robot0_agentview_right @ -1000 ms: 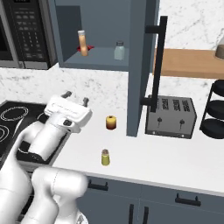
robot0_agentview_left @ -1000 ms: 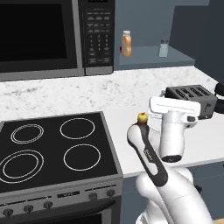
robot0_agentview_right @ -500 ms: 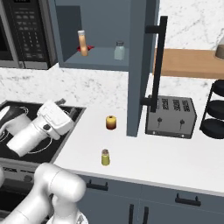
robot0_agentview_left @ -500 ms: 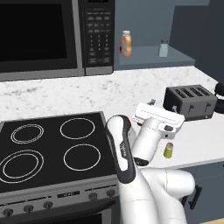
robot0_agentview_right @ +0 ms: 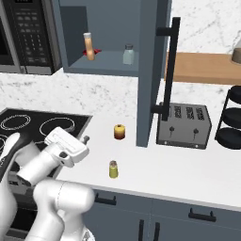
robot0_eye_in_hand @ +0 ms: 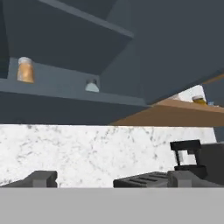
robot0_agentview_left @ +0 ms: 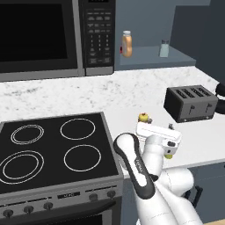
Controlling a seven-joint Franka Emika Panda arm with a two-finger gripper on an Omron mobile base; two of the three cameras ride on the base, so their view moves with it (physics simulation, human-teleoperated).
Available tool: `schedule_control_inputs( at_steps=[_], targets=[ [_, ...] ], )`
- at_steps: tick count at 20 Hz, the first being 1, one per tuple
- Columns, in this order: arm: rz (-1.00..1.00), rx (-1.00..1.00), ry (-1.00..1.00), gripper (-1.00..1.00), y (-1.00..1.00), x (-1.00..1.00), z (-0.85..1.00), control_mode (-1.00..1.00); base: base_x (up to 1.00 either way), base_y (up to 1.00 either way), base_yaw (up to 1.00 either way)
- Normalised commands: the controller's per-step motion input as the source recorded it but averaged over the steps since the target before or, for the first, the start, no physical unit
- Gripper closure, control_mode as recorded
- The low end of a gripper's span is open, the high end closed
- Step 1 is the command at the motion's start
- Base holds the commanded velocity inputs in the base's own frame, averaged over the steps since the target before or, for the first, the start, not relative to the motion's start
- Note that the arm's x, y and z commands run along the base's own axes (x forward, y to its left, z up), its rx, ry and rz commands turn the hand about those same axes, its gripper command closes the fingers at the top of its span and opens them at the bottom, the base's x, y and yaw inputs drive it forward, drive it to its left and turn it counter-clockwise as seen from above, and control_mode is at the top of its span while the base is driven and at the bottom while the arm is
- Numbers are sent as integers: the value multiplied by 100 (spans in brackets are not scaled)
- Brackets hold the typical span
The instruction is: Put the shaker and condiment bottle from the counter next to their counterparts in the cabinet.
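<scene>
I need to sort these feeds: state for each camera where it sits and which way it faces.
Left base view: behind the arm's left, facing stove and microwave; arm lower right.
Right base view: behind its right, facing cabinet and toaster; arm lower left.
Hand view: on the hand, facing up at the cabinet shelf; open pincer tips below.
All share the condiment bottle.

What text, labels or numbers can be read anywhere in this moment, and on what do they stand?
Nothing reads clearly.
Microwave keypad: rows of pale marks, too small to read.
Arm link: small pale lettering, blurred.
Condiment bottle: light label band, no legible print.
</scene>
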Motion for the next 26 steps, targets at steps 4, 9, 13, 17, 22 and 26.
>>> schedule_control_inputs(
  at_steps=[4, 9, 13, 17, 22, 26],
  targets=[
    [1, 17, 10, -100, -50, -9, -100, -100, 0, 0, 0],
    [2, 2, 3, -100, -9, 1, -26, -100, 0, 0, 0],
    [-19, 0, 0, -100, -66, 0, -95, -100, 0, 0, 0],
    [-60, 0, 3, -100, -71, 0, -100, -100, 0, 0, 0],
    [-83, 0, 11, -100, -55, 0, -96, -100, 0, 0, 0],
    [-98, 0, 14, -100, -23, 6, -81, -100, 0, 0, 0]
  ],
)
